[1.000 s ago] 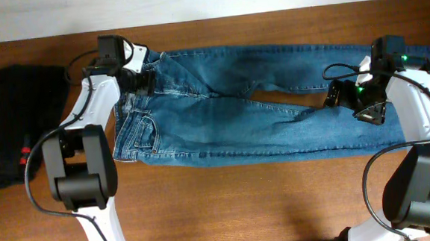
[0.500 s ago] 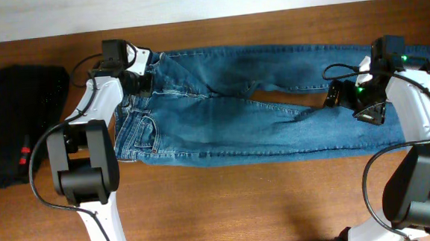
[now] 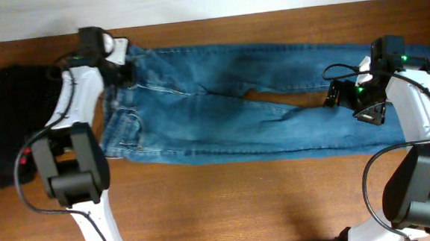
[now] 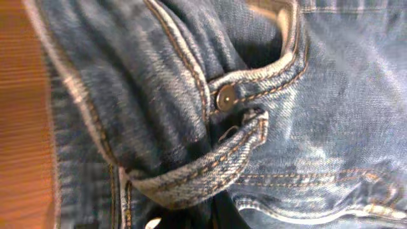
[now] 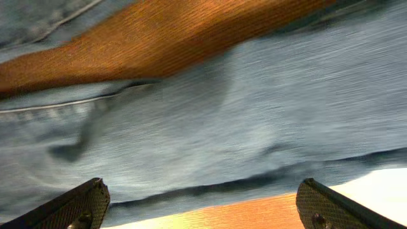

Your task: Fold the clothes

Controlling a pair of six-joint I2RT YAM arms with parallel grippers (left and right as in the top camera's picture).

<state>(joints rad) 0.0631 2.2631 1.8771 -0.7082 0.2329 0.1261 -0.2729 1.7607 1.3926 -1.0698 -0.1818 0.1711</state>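
Nearest the arms, the long medium-blue denim jeans point(image 3: 223, 124) are laid flat lengthwise on the brown wooden desk point(image 3: 242, 201), with the waistband to the left and the legs parted toward the right. The right pincer point(image 3: 369, 113) is held wide open over the lower leg, judged poised to take that end. Farther back, the left pincer point(image 3: 118, 70) is closed on the waistband, presumably to pull it left and straighten the jeans. A crumpled black garment point(image 3: 6, 126) lies apart at the left edge.

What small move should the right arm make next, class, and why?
Probably lower the right gripper onto the leg of the jeans and close. Its jaws stand open above that leg, while the left gripper is already shut on the waistband, so only the leg end is unheld.
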